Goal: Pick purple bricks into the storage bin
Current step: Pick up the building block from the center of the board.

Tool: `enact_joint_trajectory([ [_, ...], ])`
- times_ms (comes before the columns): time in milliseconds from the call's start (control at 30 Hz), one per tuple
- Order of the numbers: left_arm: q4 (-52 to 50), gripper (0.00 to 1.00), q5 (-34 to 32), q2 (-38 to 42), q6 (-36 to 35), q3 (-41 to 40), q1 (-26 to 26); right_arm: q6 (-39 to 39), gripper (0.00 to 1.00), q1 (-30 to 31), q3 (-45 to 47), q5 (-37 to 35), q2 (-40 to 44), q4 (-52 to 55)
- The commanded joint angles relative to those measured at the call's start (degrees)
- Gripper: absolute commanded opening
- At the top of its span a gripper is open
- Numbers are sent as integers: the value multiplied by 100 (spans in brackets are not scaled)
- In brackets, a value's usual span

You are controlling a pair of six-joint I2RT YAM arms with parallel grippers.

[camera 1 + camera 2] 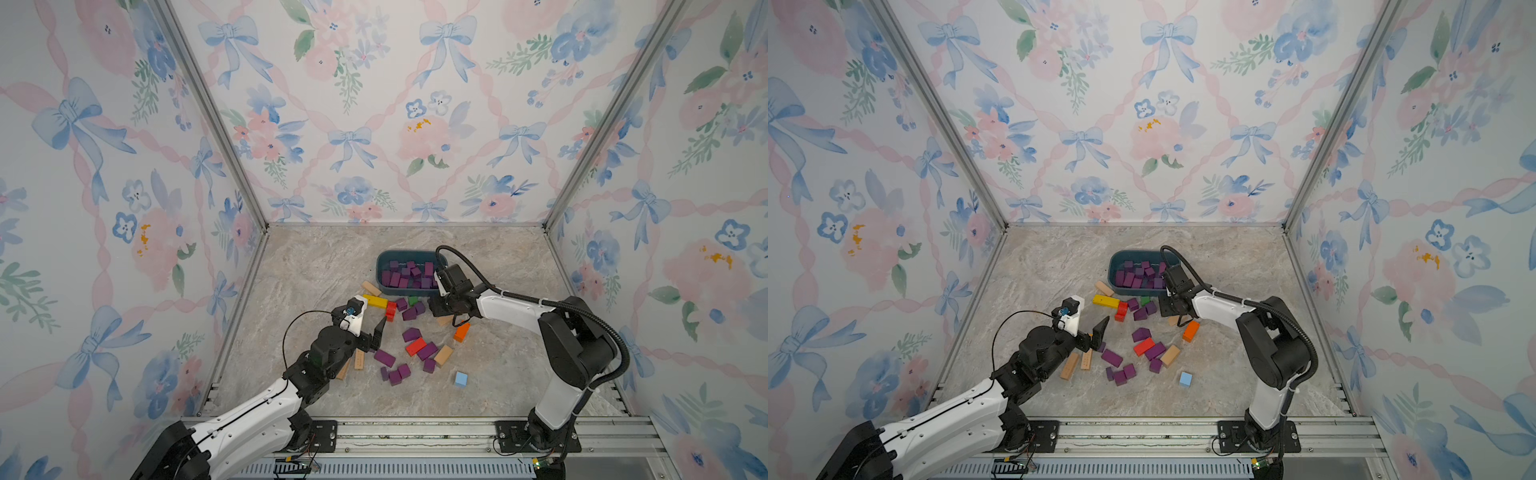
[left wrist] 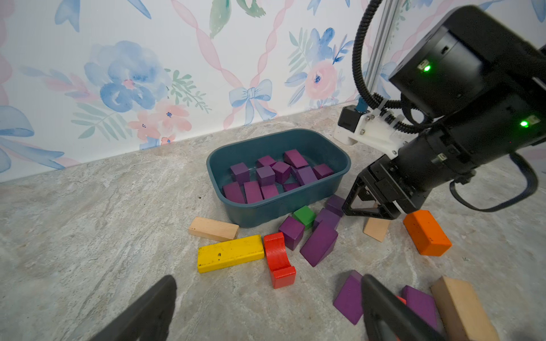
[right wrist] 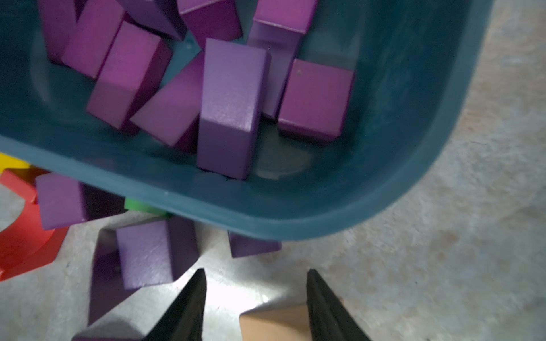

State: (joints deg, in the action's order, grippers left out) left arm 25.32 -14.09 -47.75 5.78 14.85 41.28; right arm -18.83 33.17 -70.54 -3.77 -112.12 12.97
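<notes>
Reading the table (image 1: pixel 311 270) from the left: the left gripper (image 2: pixel 267 280) hangs over the near side of the block scatter, fingers spread wide with nothing between them. Two tan bars (image 1: pixel 1069 366) lie beneath its arm. Next, a yellow bar (image 1: pixel 375 300) touches a red arch block (image 1: pixel 390 311), and a third tan bar (image 1: pixel 370 287) lies just beside the bin's near left corner.

Loose purple bricks (image 1: pixel 384 357), roughly ten, lie on the table in two groups. One is a tight cluster just outside the bin's near wall, around a green cube (image 1: pixel 412 300). The other is a looser spread toward the front, mixed with a red block (image 1: pixel 416 346) and a tan block (image 1: pixel 443 355).

The storage bin (image 2: pixel 266 209), a dark teal tub, sits upright toward the back wall, right of centre. Every block seen inside is purple: about a dozen purple bricks (image 2: pixel 266 175), cubes and short bars, jumbled on its floor, several leaning on neighbours. In both top views the right arm covers the bin's right end.

The right gripper (image 3: pixel 256 271) is low over the table just outside the bin's near right corner, fingers partly apart and clamped on nothing. A small tan piece (image 2: pixel 376 228) lies under it, meeting one finger in the right wrist view and clear of the other. An orange block (image 1: pixel 461 332) lies just right of that. A light blue cube (image 1: pixel 461 379) sits alone toward the front.
</notes>
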Motion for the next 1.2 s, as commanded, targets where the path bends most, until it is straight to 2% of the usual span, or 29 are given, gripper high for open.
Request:
enact_joint_trajectory([
  [0, 186, 98, -4, 67, -238, -88, 21, 46, 53, 5, -135, -115, -253, -143],
  [267, 221, 98, 29, -244, -325, -78, 21, 46, 50, -30, -255, -143, -446, -138],
  [533, 259, 98, -23, -158, -354, -129, 22, 16, 45, -104, -394, -98, -668, -130],
  [667, 289, 98, -175, -96, -380, -216, 21, 110, 35, -114, -289, 45, -595, -296],
  [900, 372, 98, -288, 49, -404, -309, 22, 163, 32, -135, -385, 60, -589, -199],
  [1167, 441, 98, -302, 183, -405, -401, 28, 195, 30, -100, -252, 113, -158, 42],
])
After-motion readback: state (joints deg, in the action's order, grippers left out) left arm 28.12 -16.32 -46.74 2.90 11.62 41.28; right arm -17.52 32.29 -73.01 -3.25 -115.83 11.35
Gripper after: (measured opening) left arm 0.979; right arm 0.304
